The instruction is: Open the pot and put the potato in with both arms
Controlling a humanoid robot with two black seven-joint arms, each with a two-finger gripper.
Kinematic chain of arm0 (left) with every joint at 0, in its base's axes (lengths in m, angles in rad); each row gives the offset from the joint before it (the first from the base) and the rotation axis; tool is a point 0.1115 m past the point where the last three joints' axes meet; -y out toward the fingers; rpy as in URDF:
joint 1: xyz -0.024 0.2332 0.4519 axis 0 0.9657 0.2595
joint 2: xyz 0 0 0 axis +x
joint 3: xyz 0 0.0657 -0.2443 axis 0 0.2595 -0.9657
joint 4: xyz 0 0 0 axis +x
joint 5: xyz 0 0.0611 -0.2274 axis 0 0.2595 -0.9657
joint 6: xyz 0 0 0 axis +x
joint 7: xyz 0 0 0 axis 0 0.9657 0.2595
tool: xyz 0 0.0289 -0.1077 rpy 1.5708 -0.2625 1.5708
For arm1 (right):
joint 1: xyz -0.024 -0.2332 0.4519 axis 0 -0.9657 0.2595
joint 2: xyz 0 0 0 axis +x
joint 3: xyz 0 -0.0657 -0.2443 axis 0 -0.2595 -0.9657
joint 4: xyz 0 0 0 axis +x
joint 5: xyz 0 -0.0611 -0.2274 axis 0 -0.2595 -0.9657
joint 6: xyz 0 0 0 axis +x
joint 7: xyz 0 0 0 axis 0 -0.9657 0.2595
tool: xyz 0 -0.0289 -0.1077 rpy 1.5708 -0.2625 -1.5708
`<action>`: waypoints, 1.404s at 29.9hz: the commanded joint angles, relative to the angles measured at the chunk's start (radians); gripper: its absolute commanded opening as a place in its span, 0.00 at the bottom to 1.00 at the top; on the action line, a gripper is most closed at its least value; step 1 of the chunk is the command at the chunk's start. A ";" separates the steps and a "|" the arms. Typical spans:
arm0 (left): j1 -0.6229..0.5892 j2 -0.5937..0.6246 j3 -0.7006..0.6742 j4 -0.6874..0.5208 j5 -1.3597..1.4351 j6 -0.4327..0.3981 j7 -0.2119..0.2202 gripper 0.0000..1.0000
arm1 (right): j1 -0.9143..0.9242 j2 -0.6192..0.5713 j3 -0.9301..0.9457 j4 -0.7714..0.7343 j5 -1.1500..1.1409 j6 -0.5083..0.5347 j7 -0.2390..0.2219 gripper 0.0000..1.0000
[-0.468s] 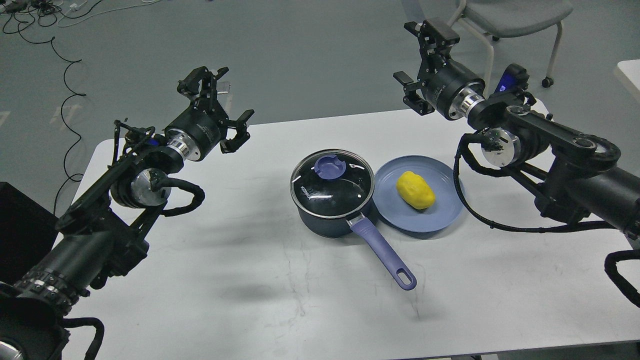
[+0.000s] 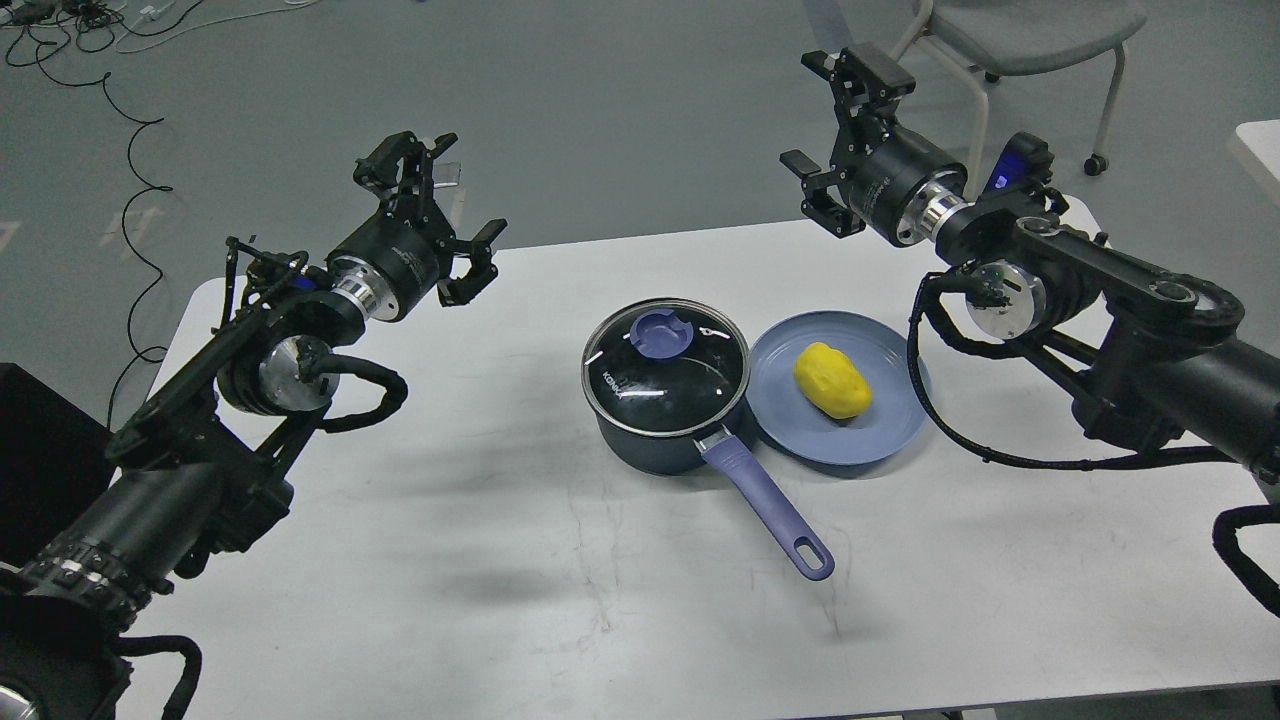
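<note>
Fingers, left gripper (image 2: 432, 215): spread apart, grasping nothing; held above the tabletop (image 2: 480, 560) in the upper left of the frame. The pot (image 2: 665, 395) lies to its lower right, well apart.

Fingers, right gripper (image 2: 835, 130): spread apart, empty; raised in the upper right of the frame, beyond the tabletop's far edge. The potato (image 2: 832, 380) lies below it, well apart.

Pot: centre of frame, glass lid (image 2: 665, 365) seated, purple knob (image 2: 660, 333) on top. Handle (image 2: 770, 505) runs toward lower right, away from both grippers.

Potato: on a blue plate (image 2: 880, 430) touching or just beside the pot's right side; long axis slants upper left to lower right.

Judgement: the left gripper suits the knob and the right the potato; neither path looks obstructed.

Surroundings: chair (image 2: 1030, 30) top right, cables (image 2: 120, 120) on the floor upper left.
</note>
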 commanded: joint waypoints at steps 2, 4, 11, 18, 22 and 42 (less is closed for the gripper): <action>0.001 0.009 -0.008 -0.003 -0.005 0.000 -0.004 0.98 | 0.001 -0.002 0.001 0.000 -0.001 0.000 0.001 1.00; 0.001 0.009 -0.008 -0.005 -0.006 -0.001 -0.004 0.98 | 0.001 -0.003 0.001 0.001 0.000 0.000 0.001 1.00; 0.003 0.018 -0.008 -0.019 -0.008 -0.001 -0.006 0.98 | 0.000 -0.019 0.015 0.000 0.000 0.003 0.001 1.00; 0.016 0.032 -0.007 -0.071 -0.006 -0.015 -0.004 0.98 | 0.000 -0.029 0.015 0.008 0.000 0.012 0.000 1.00; 0.019 0.032 -0.004 -0.071 -0.005 -0.024 -0.004 0.98 | -0.017 -0.046 0.014 0.023 0.000 0.066 0.000 1.00; 0.052 0.061 -0.008 -0.109 0.000 -0.027 -0.006 0.98 | -0.085 -0.152 0.011 0.201 -0.009 0.074 0.003 1.00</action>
